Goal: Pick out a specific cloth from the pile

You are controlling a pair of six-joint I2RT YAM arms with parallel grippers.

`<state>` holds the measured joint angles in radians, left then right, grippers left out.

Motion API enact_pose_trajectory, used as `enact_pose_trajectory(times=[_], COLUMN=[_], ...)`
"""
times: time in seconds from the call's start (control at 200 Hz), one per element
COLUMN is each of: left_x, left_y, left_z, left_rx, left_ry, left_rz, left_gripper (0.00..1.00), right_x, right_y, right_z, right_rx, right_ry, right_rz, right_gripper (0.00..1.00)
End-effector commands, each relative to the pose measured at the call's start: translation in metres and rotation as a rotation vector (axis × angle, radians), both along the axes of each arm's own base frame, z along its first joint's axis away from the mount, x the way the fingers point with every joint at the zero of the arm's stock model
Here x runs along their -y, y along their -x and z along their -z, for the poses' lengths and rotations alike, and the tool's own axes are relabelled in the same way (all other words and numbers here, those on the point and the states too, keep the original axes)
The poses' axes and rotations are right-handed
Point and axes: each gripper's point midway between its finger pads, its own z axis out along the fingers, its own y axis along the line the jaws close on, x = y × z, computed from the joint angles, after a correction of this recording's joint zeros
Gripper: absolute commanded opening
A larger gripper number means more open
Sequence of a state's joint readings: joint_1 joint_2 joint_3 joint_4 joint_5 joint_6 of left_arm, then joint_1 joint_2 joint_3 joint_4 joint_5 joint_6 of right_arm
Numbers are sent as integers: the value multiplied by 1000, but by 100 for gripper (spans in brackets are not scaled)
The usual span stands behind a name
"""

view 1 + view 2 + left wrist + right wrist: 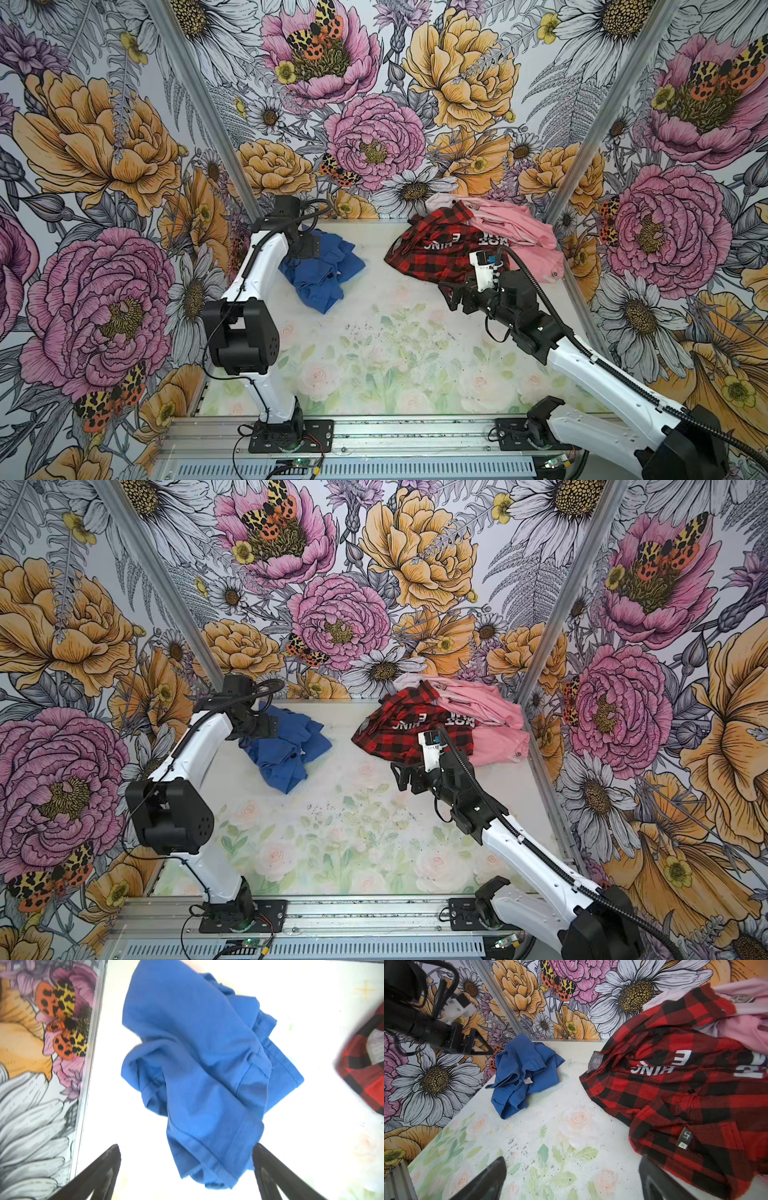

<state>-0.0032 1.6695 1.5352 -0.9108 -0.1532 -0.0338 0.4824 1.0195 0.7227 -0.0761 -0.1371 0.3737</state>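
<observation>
The cloth [322, 272] [286, 756], a royal-blue shirt, lies crumpled on the table at the back left, apart from the pile. My left gripper [313, 249] [187, 1147] hovers just over it, open, with the blue fabric [197, 1064] below the spread fingers and nothing pinched. The right wrist view shows the shirt's dark button and white label [527, 1081]. The pile sits at the back right: a red-and-black plaid shirt [432, 255] [675, 1095] in front of pink garments [515, 226] [747, 1030]. My right gripper [452, 297] [573, 1159] is open and empty at the plaid shirt's near edge.
The floral table mat [374, 353] stretches bare between the two arms and toward the front rail [395, 432]. Floral walls with metal corner posts [216, 124] close in the back and both sides. The pile's pink edge reaches the right wall.
</observation>
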Motion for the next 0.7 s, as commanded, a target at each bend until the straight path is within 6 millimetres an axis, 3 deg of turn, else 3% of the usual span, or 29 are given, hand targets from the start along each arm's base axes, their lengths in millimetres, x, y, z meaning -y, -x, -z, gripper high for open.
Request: enact_pose_trajectory(times=[0.0,0.06,0.075,0.08,0.2,0.35,0.47,0.59,0.696], left_x=[-11,-18,-16,-16,-3,-4,3,3,9], left_y=[9,21,26,24,42,53,59,68,67], left_z=[-19,-13,-2,-8,4,16,27,32,34], left_rx=[265,401,411,436,650,739,797,837,831], left_ry=[-59,-122,-131,-134,-243,-285,-294,-298,-282], left_rz=[-121,-178,-170,-167,-123,-130,-98,-96,-54], left_gripper=[99,99,99,99,99,99,99,99,99], right_x=[22,41,46,48,96,161,187,201,217], right_y=[-4,-11,-13,-14,-31,-35,-31,-22,-11], right_z=[-8,-5,-5,-4,1,9,15,14,27], right_rx=[11,-5,-9,-10,-21,24,66,123,189], right_ry=[-10,-3,-1,0,18,172,326,339,360], right_rz=[58,121,140,147,319,554,618,671,760], right_gripper=[100,99,99,100,99,100,100,99,100])
